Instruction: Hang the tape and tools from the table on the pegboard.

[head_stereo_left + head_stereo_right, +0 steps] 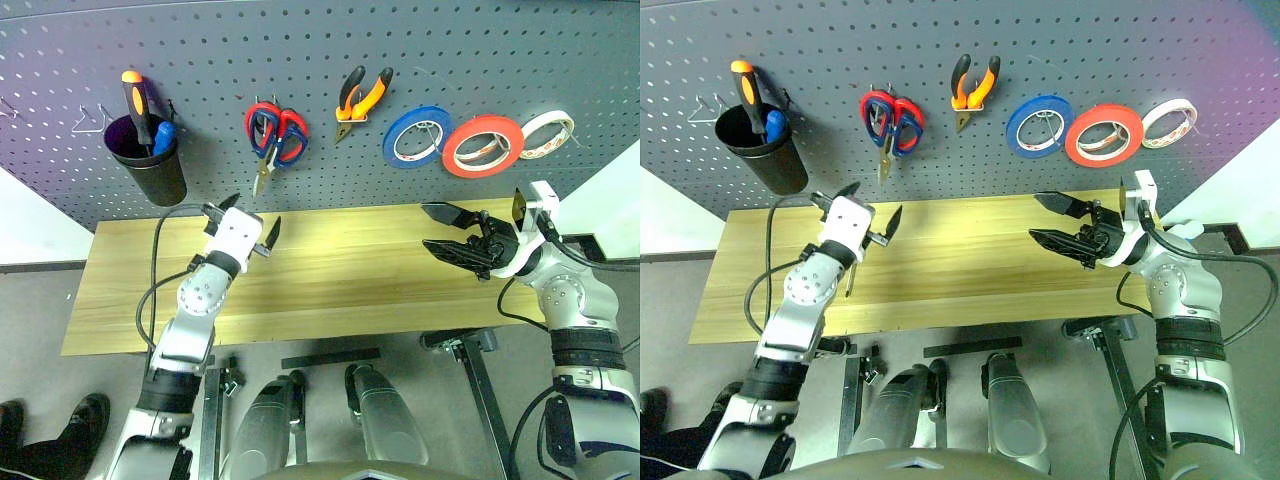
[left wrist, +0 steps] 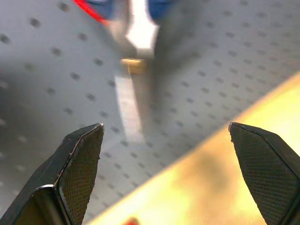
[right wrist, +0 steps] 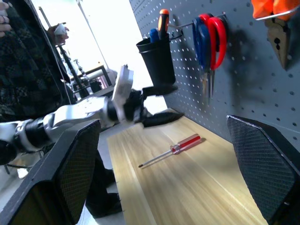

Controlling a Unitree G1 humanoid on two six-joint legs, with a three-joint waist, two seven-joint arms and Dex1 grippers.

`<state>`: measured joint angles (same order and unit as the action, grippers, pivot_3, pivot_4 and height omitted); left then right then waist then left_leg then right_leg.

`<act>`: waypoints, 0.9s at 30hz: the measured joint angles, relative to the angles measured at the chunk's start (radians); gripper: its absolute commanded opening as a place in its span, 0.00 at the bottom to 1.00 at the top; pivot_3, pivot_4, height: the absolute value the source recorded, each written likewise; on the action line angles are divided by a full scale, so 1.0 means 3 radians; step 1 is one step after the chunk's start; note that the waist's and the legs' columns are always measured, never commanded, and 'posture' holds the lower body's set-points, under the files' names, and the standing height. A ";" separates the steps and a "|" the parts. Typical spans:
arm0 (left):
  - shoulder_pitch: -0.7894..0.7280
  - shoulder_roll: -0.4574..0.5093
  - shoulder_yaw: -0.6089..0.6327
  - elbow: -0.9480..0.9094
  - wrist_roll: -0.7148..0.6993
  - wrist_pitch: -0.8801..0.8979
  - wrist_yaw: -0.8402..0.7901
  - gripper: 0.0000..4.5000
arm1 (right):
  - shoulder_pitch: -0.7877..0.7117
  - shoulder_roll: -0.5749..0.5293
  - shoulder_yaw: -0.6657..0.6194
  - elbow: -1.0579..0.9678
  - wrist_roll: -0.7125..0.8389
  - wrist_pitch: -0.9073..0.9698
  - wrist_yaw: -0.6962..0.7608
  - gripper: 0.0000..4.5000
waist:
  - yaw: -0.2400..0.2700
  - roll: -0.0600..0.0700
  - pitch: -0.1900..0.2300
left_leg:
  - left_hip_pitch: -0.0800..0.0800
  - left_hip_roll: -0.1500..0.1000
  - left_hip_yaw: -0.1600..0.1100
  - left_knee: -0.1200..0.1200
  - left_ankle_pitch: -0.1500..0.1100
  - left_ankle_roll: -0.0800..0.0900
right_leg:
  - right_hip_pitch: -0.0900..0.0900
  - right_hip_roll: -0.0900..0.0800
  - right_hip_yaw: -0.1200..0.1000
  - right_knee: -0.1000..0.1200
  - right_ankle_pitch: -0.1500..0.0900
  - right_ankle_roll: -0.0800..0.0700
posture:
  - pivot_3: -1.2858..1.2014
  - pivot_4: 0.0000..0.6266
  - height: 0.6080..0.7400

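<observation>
On the pegboard [image 1: 320, 60] hang the red tape [image 1: 458, 158], the orange-and-black pliers [image 1: 362, 100] and the red-and-blue-handled scissors [image 1: 275, 135]. The slim red-handled screwdriver [image 3: 176, 147] lies on the table [image 1: 350, 270], under my left arm. My left gripper [image 1: 254, 208] stands open and empty just below the scissors' blades, pointing at the board. My right gripper [image 1: 426, 226] is open and empty over the table's right part, pointing left, below the tapes.
A black cup [image 1: 150, 160] with an orange-and-black screwdriver hangs at the board's left. A blue roll [image 1: 392, 148] and a white roll [image 1: 527, 140] flank the red tape. A person [image 3: 18, 56] stands beyond the table's left end.
</observation>
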<state>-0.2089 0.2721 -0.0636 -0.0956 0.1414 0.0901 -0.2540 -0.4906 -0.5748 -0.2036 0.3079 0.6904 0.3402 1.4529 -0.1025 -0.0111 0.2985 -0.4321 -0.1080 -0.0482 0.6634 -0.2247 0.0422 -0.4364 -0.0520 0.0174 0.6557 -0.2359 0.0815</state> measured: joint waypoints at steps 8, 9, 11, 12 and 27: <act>0.0373 -0.0159 0.0029 -0.0393 -0.0061 0.0562 0.0086 0.99 | -0.0025 0.0014 0.0045 0.0005 -0.0004 0.0017 0.0005 1.00 | 0.0018 0.0001 0.0000 | 0.0000 0.0000 0.0000 0.0000 -0.0001 0.0001 | 0.0001 -0.0001 0.0000 -0.0001 0.0000 -0.0001 | 0.43 0.42 1.00; 0.0365 -0.0173 0.0109 -0.0379 -0.0095 0.0648 0.0139 0.99 | -0.0026 0.0014 0.0061 0.0005 -0.0006 0.0025 0.0003 1.00 | 0.0018 0.0001 0.0000 | 0.0000 0.0000 0.0000 0.0000 -0.0001 0.0001 | 0.0000 -0.0001 0.0000 0.0000 0.0000 0.0000 | 0.43 0.43 1.00; 0.0300 -0.0141 0.0308 -0.0281 -0.0153 0.0769 0.0202 0.99 | -0.0027 0.0014 0.0084 0.0002 -0.0017 0.0050 -0.0009 1.00 | 0.0017 0.0001 0.0000 | 0.0000 0.0001 -0.0001 0.0000 0.0000 0.0001 | -0.0001 0.0000 0.0000 0.0000 0.0000 -0.0001 | 0.43 0.44 1.00; 0.0254 -0.0096 0.0384 -0.0212 -0.0163 0.0805 0.0216 0.99 | -0.0027 0.0014 0.0094 -0.0004 -0.0033 0.0057 -0.0018 1.00 | 0.0015 0.0001 0.0000 | 0.0000 0.0001 -0.0001 0.0000 -0.0001 0.0001 | -0.0001 0.0000 0.0000 0.0001 0.0000 -0.0001 | 0.43 0.44 1.00; -0.0452 0.0123 0.0807 0.0798 -0.0529 0.0975 0.0246 0.99 | 0.0154 -0.0023 0.0201 -0.0542 -0.0056 0.0287 -0.0238 1.00 | 0.0018 -0.0003 0.0005 | 0.0000 0.0001 0.0001 -0.0002 -0.0004 0.0007 | 0.0000 -0.0006 0.0000 -0.0005 -0.0001 -0.0001 | 0.42 0.55 1.00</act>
<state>-0.3444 0.3091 0.1785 0.1437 -0.0173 0.3826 -0.1801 -0.4446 -0.5816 -0.1433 0.1455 0.6735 0.4262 1.3814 -0.0972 -0.0120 0.2999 -0.4321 -0.1076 -0.0478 0.6627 -0.2259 0.0441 -0.4363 -0.0537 0.0173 0.6542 -0.2362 0.0811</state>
